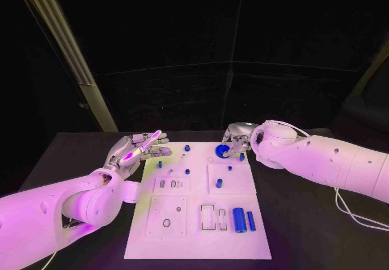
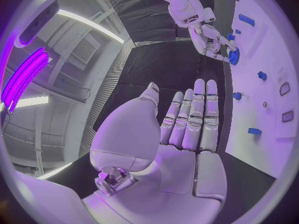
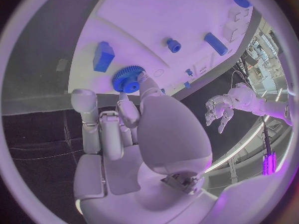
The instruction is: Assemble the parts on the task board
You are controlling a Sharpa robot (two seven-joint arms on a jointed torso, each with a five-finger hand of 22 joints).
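The white task board [image 1: 198, 239] lies in the middle of the black table. A blue gear [image 1: 222, 150] sits at the board's far edge, and my right hand [image 1: 239, 138] pinches its rim between the thumb and a finger; the right wrist view shows the gear [image 3: 126, 79] low against the board at the fingertips [image 3: 144, 80]. My left hand [image 1: 138, 149] hovers over the board's far left corner, flat, fingers straight [image 2: 196, 114], holding nothing. Several small blue pegs [image 1: 187, 171] stand on the board's far half. A blue cylinder [image 1: 239, 219] and a thin blue bar [image 1: 251, 221] lie near right.
Rectangular and round cut-outs [image 1: 214, 217] mark the board's near half. A white cable [image 1: 357, 216] trails over the table at the right. A pale metal strut [image 1: 73, 62] rises at the back left. Bare table [image 1: 308, 236] flanks the board.
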